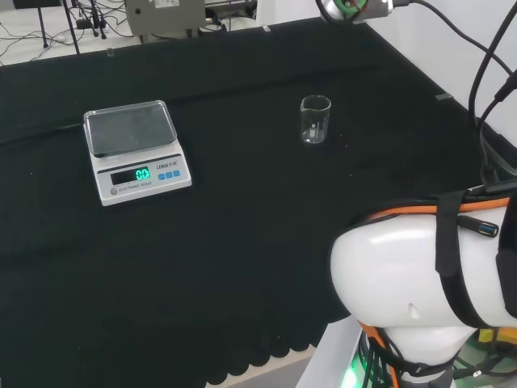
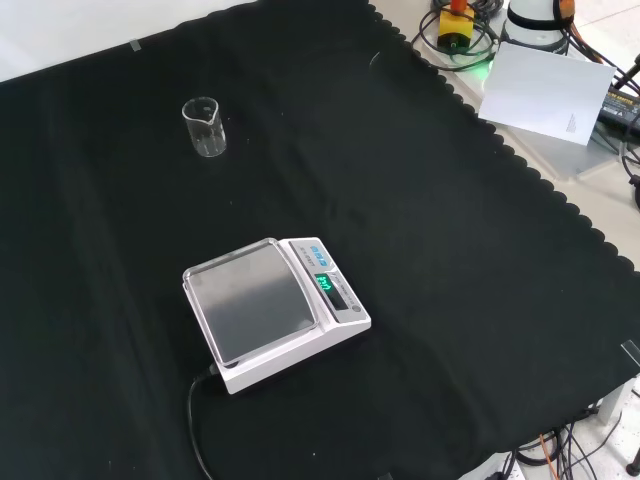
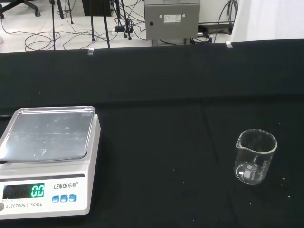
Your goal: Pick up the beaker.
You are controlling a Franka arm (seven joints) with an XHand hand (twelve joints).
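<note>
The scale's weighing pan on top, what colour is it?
Shiny silver-grey metal; the scale body under the pan is white. The wrist view shows it best.

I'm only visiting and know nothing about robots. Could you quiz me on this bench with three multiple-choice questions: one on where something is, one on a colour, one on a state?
1. In the head view, where does the beaker stand relative to the scale?
A. On the scale's pan
B. To its right, apart from it on the cloth
C. To its left, touching it

2. What colour is the cloth that covers the bench?
A. Black
B. White
C. Green

3. What state is the beaker in?
A. Lying on its side
B. Upside down
C. Upright, mouth up

Answers:
1. B: bare cloth separates the two, and the pan carries nothing.
2. A: the cloth is black in the head, front and wrist views.
3. C: the wrist view shows its rim and spout at the top, its base on the cloth.
</note>
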